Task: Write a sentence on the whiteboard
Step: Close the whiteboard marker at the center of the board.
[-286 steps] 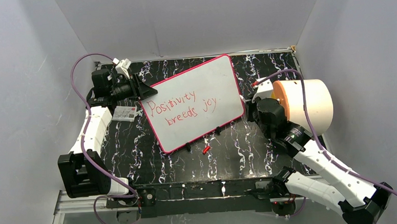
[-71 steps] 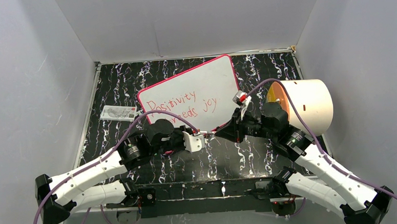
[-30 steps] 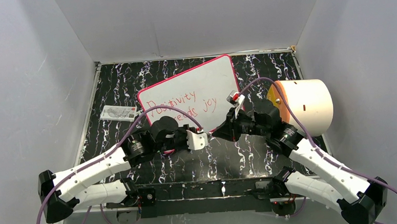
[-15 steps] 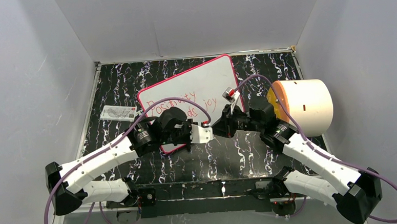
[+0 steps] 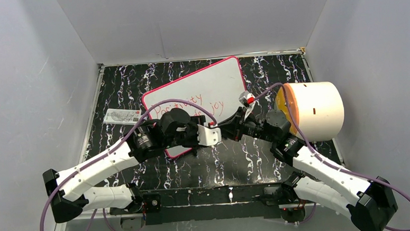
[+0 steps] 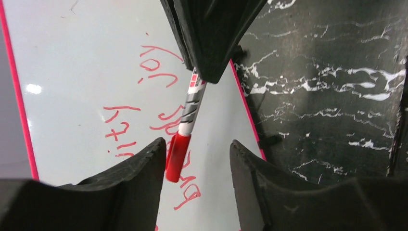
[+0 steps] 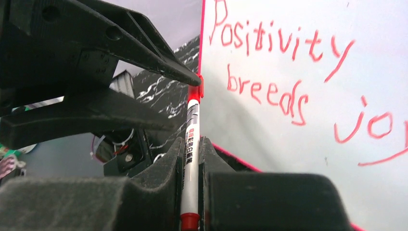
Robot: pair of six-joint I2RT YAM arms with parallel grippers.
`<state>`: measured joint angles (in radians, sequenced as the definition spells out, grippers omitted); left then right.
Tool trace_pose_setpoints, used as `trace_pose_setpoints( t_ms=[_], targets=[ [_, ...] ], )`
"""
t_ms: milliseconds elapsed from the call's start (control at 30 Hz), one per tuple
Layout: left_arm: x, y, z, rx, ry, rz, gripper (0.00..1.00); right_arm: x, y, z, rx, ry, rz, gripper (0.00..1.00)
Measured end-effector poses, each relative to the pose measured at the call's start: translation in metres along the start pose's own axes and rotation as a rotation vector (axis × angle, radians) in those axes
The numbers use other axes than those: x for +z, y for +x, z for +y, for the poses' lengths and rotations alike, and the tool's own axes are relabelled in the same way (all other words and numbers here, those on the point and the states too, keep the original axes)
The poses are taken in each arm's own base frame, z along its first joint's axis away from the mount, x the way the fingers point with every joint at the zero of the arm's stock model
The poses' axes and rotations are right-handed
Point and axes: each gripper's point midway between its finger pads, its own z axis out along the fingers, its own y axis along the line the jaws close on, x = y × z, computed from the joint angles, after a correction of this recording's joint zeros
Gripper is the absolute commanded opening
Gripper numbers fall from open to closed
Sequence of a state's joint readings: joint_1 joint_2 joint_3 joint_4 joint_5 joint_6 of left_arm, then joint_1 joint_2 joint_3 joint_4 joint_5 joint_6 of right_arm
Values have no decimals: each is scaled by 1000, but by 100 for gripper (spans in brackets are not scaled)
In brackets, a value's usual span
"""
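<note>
Change since earlier: both arms have been brought in from the two sides of the whiteboard (image 5: pixel 212 83), and they now meet tip to tip over its near edge.
Left claw (image 6: pixel 197 144): released; the fingers are spread, and the red cap (image 6: pixel 177 156) is seen between them, touching the inner face of one finger.
Right claw (image 7: pixel 191 140): clenched on the body of the marker (image 6: pixel 190 108), which is pointed toward the left claw.
Whiteboard: laid flat on the counter (image 5: pixel 247 155), in the far middle part, turned at an angle; its near part is partly covered by the left arm.
Sentence (image 7: pixel 267 94): "Positivity breeds joy", written in red in two slanted lines; it is partly hidden by the arms in the top view.
Other things: a white roll with an orange end (image 5: pixel 319 109) is placed at the right, and a small printed card (image 5: pixel 122 116) at the left of the board.
</note>
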<state>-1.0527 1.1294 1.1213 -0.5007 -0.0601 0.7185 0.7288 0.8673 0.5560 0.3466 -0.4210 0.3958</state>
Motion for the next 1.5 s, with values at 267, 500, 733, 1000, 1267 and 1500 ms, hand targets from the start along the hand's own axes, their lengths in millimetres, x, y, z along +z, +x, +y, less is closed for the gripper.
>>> trace_pose_setpoints(
  t_ms=[267, 500, 733, 1000, 1267, 1500],
  targets=[
    [-8, -22, 26, -105, -122, -71, 67, 1, -13, -6, -104, 2, -131, 0],
    [-18, -27, 57, -462, -334, -112, 69, -3, -10, -21, -178, 48, -225, 0],
    [-25, -29, 76, -879, -498, -196, 68, -5, -15, -28, -229, 66, -316, 0],
    [-22, -27, 83, -1210, -600, -299, 65, -4, -28, -25, -255, 47, -387, 0],
    [-15, -29, 88, -1303, -631, -341, 58, -6, -34, -21, -262, 36, -414, 0],
    [3, -24, 82, -1288, -623, -286, 53, -6, -33, -20, -249, 31, -413, 0]
  ],
)
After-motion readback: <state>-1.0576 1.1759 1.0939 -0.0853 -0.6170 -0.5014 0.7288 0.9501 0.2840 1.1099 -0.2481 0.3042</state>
